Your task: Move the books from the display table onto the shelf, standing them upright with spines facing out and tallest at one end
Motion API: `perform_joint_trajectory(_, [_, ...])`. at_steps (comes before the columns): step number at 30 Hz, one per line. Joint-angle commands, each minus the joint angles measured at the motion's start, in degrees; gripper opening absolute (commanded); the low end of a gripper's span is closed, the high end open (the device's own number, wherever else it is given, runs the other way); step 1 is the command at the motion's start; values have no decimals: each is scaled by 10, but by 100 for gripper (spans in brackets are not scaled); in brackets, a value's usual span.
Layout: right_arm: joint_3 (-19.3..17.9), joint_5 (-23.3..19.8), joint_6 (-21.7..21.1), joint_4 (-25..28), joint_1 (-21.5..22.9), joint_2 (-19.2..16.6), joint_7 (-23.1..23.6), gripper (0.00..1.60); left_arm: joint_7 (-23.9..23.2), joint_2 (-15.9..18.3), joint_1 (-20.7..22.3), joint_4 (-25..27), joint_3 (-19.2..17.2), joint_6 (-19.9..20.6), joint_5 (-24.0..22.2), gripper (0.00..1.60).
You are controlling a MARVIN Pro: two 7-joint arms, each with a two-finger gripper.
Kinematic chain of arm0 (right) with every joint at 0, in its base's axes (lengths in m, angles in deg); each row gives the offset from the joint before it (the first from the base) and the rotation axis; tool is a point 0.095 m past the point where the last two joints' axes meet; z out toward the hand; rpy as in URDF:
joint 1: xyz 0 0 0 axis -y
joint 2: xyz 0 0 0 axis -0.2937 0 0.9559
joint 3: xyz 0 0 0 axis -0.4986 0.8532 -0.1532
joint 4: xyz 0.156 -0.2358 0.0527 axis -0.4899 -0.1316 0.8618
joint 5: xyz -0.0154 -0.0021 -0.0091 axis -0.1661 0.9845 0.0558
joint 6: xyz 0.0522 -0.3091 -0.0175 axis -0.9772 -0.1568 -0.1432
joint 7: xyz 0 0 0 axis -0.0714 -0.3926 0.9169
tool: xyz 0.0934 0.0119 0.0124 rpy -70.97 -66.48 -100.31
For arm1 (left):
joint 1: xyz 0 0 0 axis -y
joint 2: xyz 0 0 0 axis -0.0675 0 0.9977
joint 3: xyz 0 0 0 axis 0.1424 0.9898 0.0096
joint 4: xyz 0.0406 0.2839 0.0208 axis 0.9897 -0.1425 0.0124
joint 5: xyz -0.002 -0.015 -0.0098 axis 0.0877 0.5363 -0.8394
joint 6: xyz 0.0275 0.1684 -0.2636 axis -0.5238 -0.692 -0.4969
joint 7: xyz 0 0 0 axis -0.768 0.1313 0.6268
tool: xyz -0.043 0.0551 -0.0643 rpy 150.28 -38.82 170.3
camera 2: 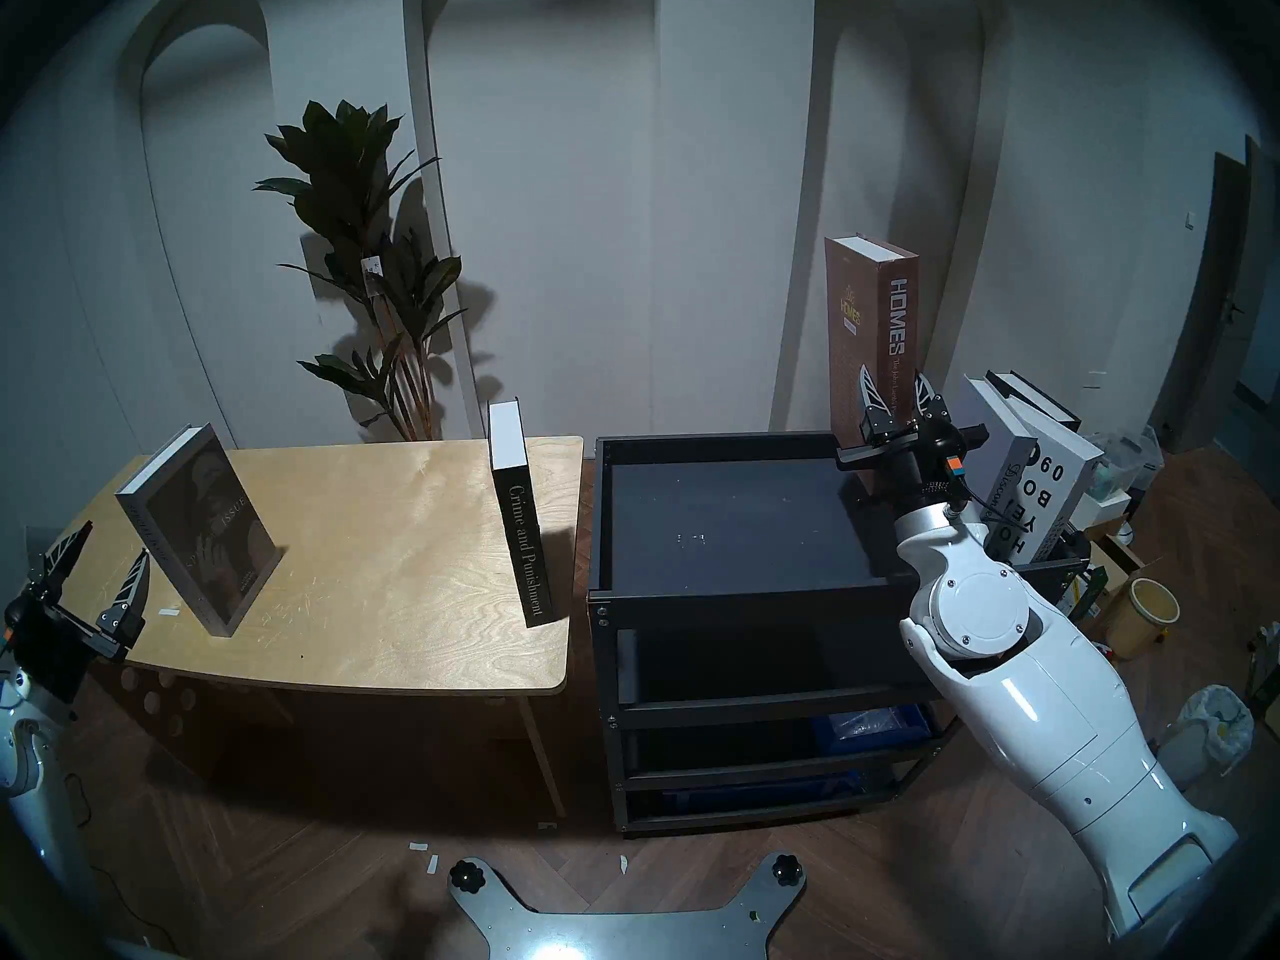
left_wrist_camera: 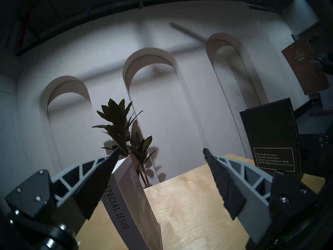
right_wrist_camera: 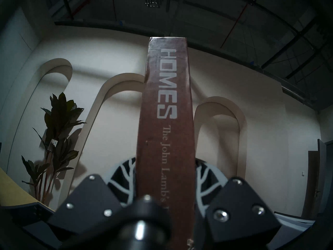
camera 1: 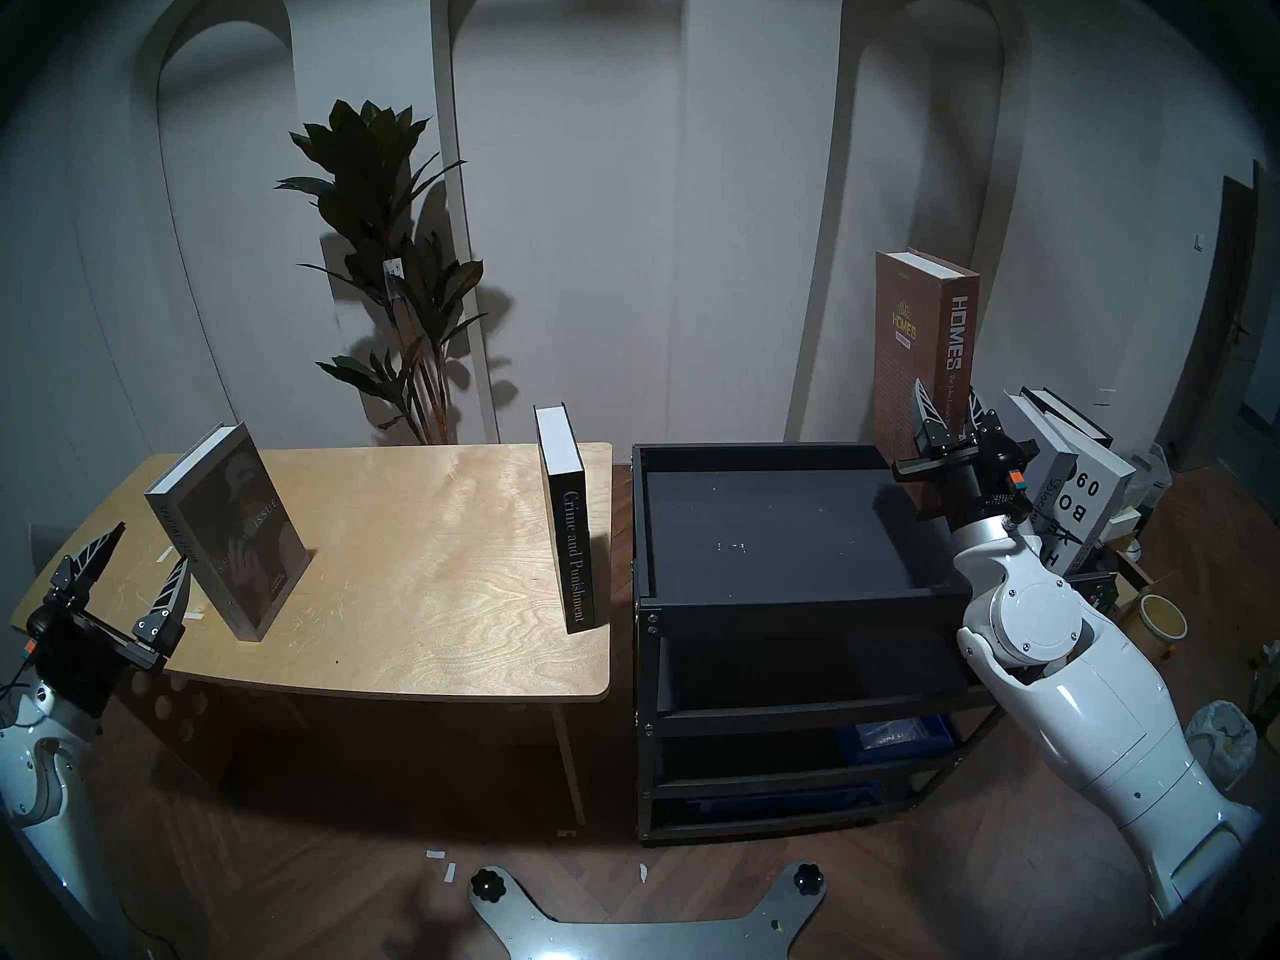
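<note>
Head stereo left | right gripper (camera 1: pixel 947 403) clamps brown Homes book (camera 1: pixel 925 342) upright, right of frame, over shelf (camera 1: pixel 762 453) | left gripper (camera 1: pixel 138 557) jaws spread wide, empty, lower left beside Special Issue book (camera 1: pixel 228 515) on display table (camera 1: pixel 429 536)

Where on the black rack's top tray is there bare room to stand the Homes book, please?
The shelf top is bare from its left rim to the right gripper, which grips the Homes book. It is crowded at the right end, where the white and grey books lean.
</note>
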Motion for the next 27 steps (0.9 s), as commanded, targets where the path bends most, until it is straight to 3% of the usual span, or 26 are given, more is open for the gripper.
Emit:
perform_joint_trajectory(1, [-3, -6, 93, -28, 1, 37, -6, 0, -32, 13, 21, -12, -3, -45, -27, 160])
perform_joint_trajectory(3, [-11, -10, 77, -23, -7, 44, -7, 0, -34, 13, 21, -14, -3, -47, -28, 160])
perform_joint_trajectory(13, [-10, -47, 128, -39, -48, 58, -19, 0, -54, 15, 28, -24, -4, -57, -39, 160])
perform_joint_trajectory(27, [5, -30, 111, -70, -4, 7, 45, 0, -63, 13, 33, -27, -6, -58, -41, 160])
